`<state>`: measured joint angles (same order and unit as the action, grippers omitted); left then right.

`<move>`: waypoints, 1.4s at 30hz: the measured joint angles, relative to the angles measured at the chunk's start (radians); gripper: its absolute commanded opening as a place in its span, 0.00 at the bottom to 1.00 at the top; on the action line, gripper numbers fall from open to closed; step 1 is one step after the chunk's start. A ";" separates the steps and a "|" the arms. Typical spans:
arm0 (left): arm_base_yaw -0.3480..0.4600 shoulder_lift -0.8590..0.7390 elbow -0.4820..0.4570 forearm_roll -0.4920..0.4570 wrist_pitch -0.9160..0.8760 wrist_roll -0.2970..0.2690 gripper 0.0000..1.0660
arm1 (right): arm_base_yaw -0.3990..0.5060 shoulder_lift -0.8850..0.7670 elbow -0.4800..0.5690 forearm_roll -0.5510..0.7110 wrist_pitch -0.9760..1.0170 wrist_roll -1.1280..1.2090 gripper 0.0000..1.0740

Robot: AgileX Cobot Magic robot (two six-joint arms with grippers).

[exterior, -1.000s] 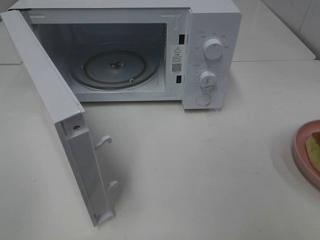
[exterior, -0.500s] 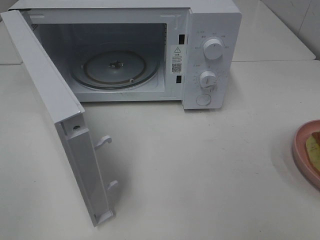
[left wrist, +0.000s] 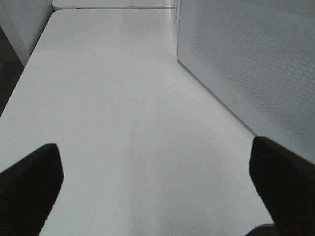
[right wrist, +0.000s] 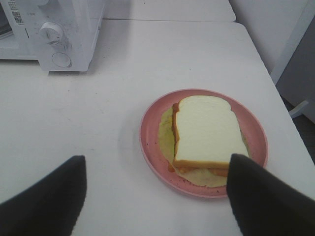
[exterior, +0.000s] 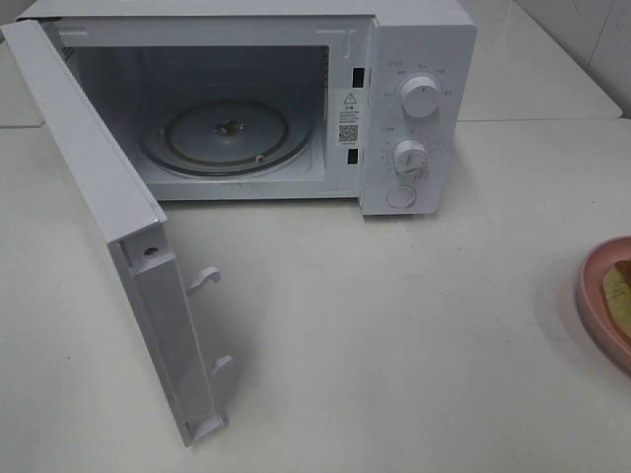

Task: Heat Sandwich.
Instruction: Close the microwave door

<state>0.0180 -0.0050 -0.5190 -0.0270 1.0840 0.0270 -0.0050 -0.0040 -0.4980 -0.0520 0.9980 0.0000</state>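
White tabletop (exterior: 394,335), pale tiled wall just visible behind at the far right corner. At the far left, left gripper (left wrist: 157,189) low over bare surface beside the perforated outer face of the microwave door (left wrist: 251,64); jaws spread wide, nothing between them, nothing touched. Probably parked there, clear of the swung door.

Next across, door (exterior: 108,207) hanging fully open toward the front left, latch hooks pointing out. Cavity of the microwave (exterior: 419,39) exposed, glass turntable (exterior: 225,136) bare: ready to receive food, by the look of it. On the inner frame, a small warning sticker (exterior: 349,100) with a triangle and a code patch below it, print too small to read. Control panel further right: two round knobs (exterior: 421,97) stacked, a round button (exterior: 400,196) beneath, ring markings illegible. No brand name legible anywhere.

At the far right, pink plate (right wrist: 204,140) well apart from the oven, half cut off by the edge of the high view. On it the sandwich (right wrist: 206,132), lying flat, white bread face up, toasted crust at the edges, yellow-green layer spilling out beneath. Right gripper (right wrist: 156,196) hovering just short of the plate, jaws wide apart, empty, apparently lined up for a pickup not yet begun.
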 measured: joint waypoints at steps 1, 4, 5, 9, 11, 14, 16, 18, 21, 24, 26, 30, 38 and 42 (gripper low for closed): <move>0.000 0.000 0.000 0.000 0.000 0.000 0.92 | 0.000 0.000 0.000 0.000 0.000 0.000 0.71; 0.000 0.000 0.000 0.000 0.000 0.000 0.92 | 0.000 0.000 0.000 0.000 0.000 0.000 0.71; 0.000 0.000 0.000 0.000 0.000 0.000 0.92 | 0.000 0.000 0.000 0.000 0.000 0.000 0.71; 0.000 0.000 0.000 0.000 0.000 0.000 0.92 | 0.000 0.000 0.000 0.000 0.001 0.000 0.71; 0.000 0.000 0.000 0.000 0.000 0.000 0.92 | 0.000 0.000 0.000 0.000 0.001 0.000 0.71; 0.000 0.000 0.000 0.000 0.000 0.000 0.92 | 0.000 0.000 0.000 0.000 0.001 0.000 0.71; 0.000 0.000 0.000 0.000 0.000 0.000 0.92 | 0.000 0.000 0.000 0.000 0.001 0.000 0.71; 0.000 0.000 0.000 0.000 0.000 0.000 0.92 | 0.000 0.000 0.000 0.000 0.001 0.000 0.71; 0.000 0.000 0.000 0.000 0.000 0.000 0.92 | 0.000 0.000 0.000 0.000 0.001 0.000 0.71; 0.000 0.000 0.000 0.000 0.000 0.000 0.92 | 0.000 0.000 0.000 -0.001 0.001 0.000 0.71; 0.000 0.000 0.000 0.000 0.000 0.000 0.92 | 0.000 0.000 0.000 -0.001 0.001 0.000 0.71; 0.000 0.000 0.000 0.000 0.000 0.000 0.92 | 0.000 0.000 0.000 -0.001 0.001 0.000 0.71; 0.000 0.000 0.000 0.000 0.000 0.000 0.92 | 0.000 0.000 0.000 -0.001 0.001 0.000 0.71; 0.000 0.000 0.000 0.000 0.000 0.000 0.92 | 0.000 0.000 0.000 -0.001 0.001 0.000 0.71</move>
<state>0.0180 -0.0050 -0.5190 -0.0270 1.0840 0.0270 -0.0050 -0.0040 -0.4980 -0.0530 0.9990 0.0000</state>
